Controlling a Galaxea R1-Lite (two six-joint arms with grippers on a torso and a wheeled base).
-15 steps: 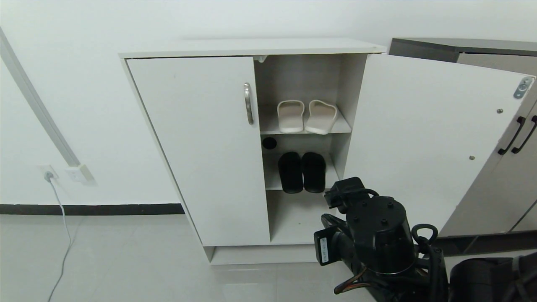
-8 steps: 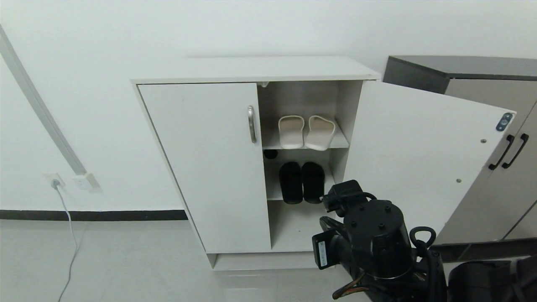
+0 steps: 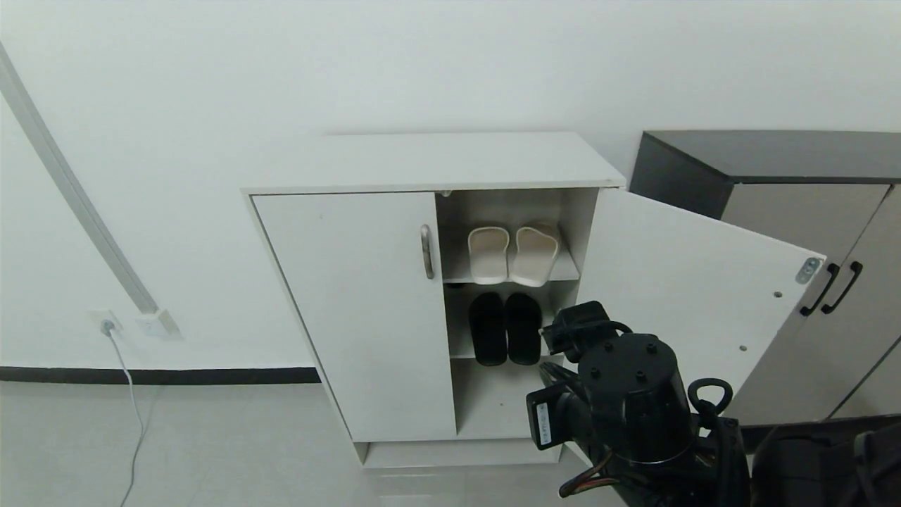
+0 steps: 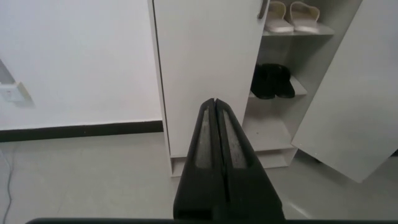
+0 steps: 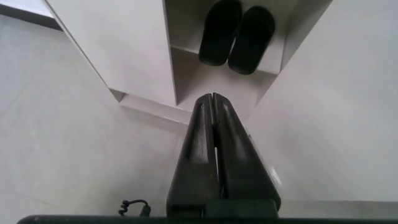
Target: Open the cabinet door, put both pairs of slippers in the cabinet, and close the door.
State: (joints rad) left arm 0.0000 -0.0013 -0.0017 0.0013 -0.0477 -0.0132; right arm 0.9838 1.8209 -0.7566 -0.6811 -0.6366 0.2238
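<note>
The white cabinet point(image 3: 359, 310) stands against the wall with its left door closed and its right door point(image 3: 690, 296) swung wide open. A beige pair of slippers point(image 3: 512, 253) lies on the upper shelf. A black pair of slippers point(image 3: 505, 329) lies on the shelf below. My right arm point(image 3: 626, 401) is low in front of the open half, beside the open door. My right gripper point(image 5: 213, 98) is shut and empty, above the floor short of the black slippers point(image 5: 237, 34). My left gripper point(image 4: 214, 102) is shut and empty, facing the closed left door point(image 4: 205, 56) from a distance.
A dark grey cabinet point(image 3: 809, 211) with black handles stands right behind the open door. A wall socket with a hanging cable point(image 3: 105, 325) is at the far left. Bare tiled floor point(image 3: 176, 451) lies in front of the white cabinet.
The whole head picture has shifted: the cabinet now sits lower and smaller, so the camera has moved up. Slippers and door keep their places.
</note>
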